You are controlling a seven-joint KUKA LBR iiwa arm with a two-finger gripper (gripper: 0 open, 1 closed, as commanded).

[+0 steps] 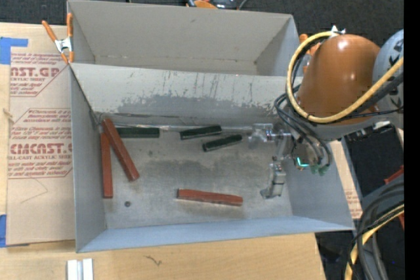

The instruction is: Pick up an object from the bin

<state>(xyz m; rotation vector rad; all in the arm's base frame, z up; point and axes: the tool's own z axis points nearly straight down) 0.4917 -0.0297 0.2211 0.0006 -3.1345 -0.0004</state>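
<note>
Fingers (270, 191) of mine hang low at the right side of the bin (197, 230), tips near its floor. From this angle I cannot tell whether they stand apart or pressed together, and I see nothing caught between them. Closest to me is the red-brown bar (209, 197), lying flat on the near middle of the floor, its right end just left of my tips and not touching them. Three dark green sticks (222, 141) lie along the far wall, and two red-brown sticks (121, 153) meet in a V by the left wall. I judge the step in hand is settling on a target, and the bar looks likeliest. To do it well I should shift left over its middle, turn to straddle its narrow width, come straight down, and close only once both sides are bracketed. It lies clear of the walls.
</note>
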